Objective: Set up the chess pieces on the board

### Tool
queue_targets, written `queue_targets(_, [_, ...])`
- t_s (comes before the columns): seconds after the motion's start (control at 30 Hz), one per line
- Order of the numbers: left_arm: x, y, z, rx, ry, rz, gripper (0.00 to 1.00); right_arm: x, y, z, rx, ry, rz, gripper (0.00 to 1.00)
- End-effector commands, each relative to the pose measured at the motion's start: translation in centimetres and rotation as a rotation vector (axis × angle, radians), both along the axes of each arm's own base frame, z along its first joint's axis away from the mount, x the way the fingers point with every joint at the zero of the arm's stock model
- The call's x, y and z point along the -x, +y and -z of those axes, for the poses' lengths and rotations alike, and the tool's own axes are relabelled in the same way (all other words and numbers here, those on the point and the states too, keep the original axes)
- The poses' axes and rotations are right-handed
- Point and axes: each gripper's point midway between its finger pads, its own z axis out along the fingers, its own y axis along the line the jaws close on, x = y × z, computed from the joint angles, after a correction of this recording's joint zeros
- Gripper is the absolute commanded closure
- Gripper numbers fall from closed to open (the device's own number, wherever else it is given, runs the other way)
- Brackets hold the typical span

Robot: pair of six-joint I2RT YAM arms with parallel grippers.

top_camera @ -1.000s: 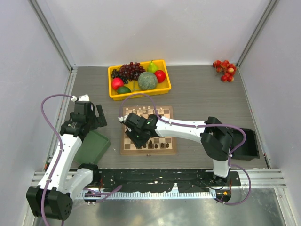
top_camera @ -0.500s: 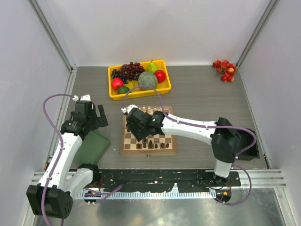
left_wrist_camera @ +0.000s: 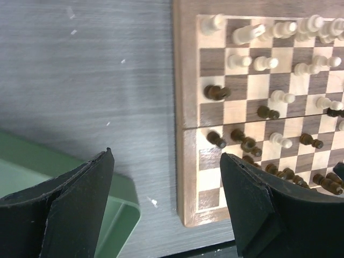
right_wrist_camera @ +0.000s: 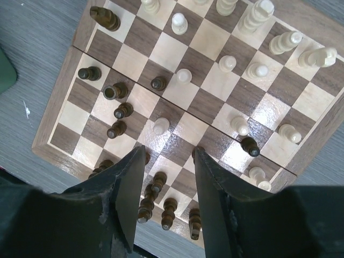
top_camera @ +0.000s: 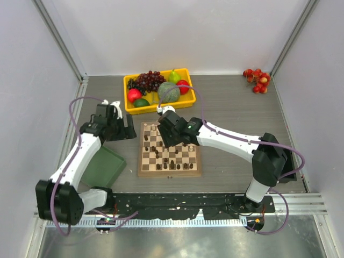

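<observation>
Stray cream and brown chess pieces (right_wrist_camera: 184,76) on the checked wooden board (right_wrist_camera: 203,105) must next be pinched, left fingers (left_wrist_camera: 80,204) and right fingers (right_wrist_camera: 131,193) being spread empty.

Bright, even light from above makes soft shadows. The checked wooden chessboard (right_wrist_camera: 267,113) shines a little. The black left pincer (left_wrist_camera: 165,155) looks fuzzy.

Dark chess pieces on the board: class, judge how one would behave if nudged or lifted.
Probably light: each dark chess piece is tiny beside the gripper fingers. Likely tips if nudged, being tall on a small base. Glossy wood might slip.
</observation>
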Motion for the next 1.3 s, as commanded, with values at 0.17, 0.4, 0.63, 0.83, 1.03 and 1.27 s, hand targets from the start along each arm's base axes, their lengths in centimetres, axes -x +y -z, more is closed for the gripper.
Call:
queue_targets(0.17, [-4.9, -4.6, -0.4, 0.012, 0.014, 0.172, 0.18, -0.1, -0.7, -3.8, -0.118, -0.065, 0.044, 0.52])
queue_targets(0.4, [-6.1, -6.0, 0.5, 0.014, 0.047, 0.259, 0.26, -0.2, -1.6, -3.4, -0.129, -0.061, 0.074, 0.52])
queue_targets(0.63, [-6.1, -7.8, 2.6, 0.009, 0.085, 0.320, 0.36, -0.3, -2.1, -3.2, -0.141, -0.056, 0.090, 0.52])
queue_targets(0.83, [-6.2, -8.2, 4.3, 0.010, 0.122, 0.314, 0.43, -0.4, -2.4, -3.0, -0.139, -0.053, 0.100, 0.52])
queue_targets(1.03, [-6.4, -8.5, 5.2, 0.007, 0.133, 0.316, 0.49, -0.3, -2.5, -2.7, -0.142, -0.047, 0.102, 0.52])
queue_targets(1.27, [-6.3, -8.6, 5.6, 0.002, 0.144, 0.317, 0.57, -0.3, -2.6, -2.8, -0.147, -0.046, 0.107, 0.52])
